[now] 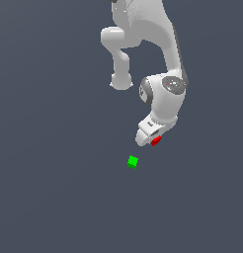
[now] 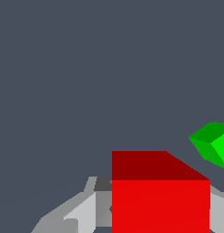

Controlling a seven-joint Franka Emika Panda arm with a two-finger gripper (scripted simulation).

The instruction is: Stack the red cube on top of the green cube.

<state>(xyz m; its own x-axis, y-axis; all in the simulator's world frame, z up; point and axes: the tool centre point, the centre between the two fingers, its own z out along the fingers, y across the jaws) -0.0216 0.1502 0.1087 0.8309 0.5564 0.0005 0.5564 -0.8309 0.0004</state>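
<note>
The red cube [image 1: 155, 141] peeks out from under my white gripper [image 1: 149, 137] in the exterior view, mostly hidden by the hand. In the wrist view the red cube [image 2: 160, 200] sits large between my grey fingers [image 2: 82, 211], one on each side of it, held. The green cube [image 1: 133, 161] lies on the dark grey floor, a short way from the gripper toward the exterior view's lower left. It also shows in the wrist view [image 2: 213, 143], cut by the frame edge, apart from the red cube.
The white arm [image 1: 163, 44] reaches in from the top of the exterior view. A plain dark grey floor [image 1: 54, 188] lies all around.
</note>
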